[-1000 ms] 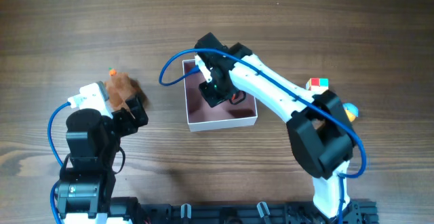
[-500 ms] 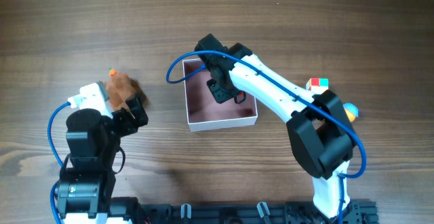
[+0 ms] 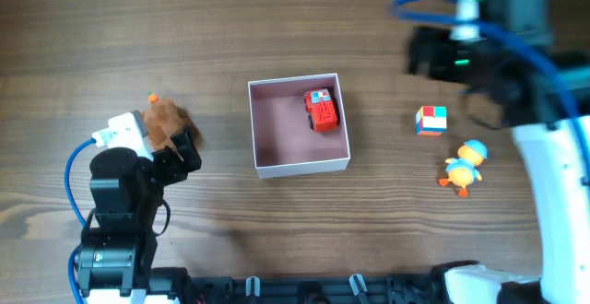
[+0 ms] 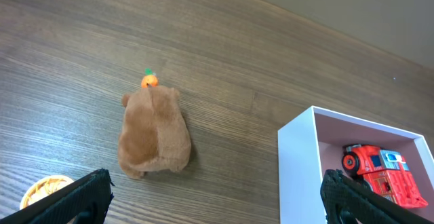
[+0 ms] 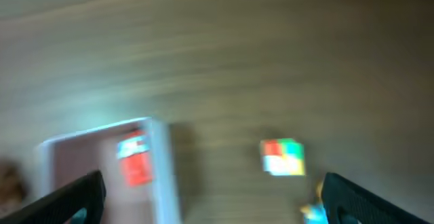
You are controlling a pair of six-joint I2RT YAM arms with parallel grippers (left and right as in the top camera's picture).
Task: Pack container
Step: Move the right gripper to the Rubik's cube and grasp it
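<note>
Wooden table point(image 3: 277, 18): right pincer point(image 5: 220, 198), spread empty, has withdrawn from the container point(image 3: 300, 167), red truck point(image 3: 321, 111) left inside; left pincer point(image 4: 217, 195) spread.

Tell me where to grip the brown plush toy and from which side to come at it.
Grip the brown plush toy across its soft middle, coming down from above with the left end effector, which is open and nearest. It lies flat on the table, longer than wide, with bare wood along both long flanks.
</note>
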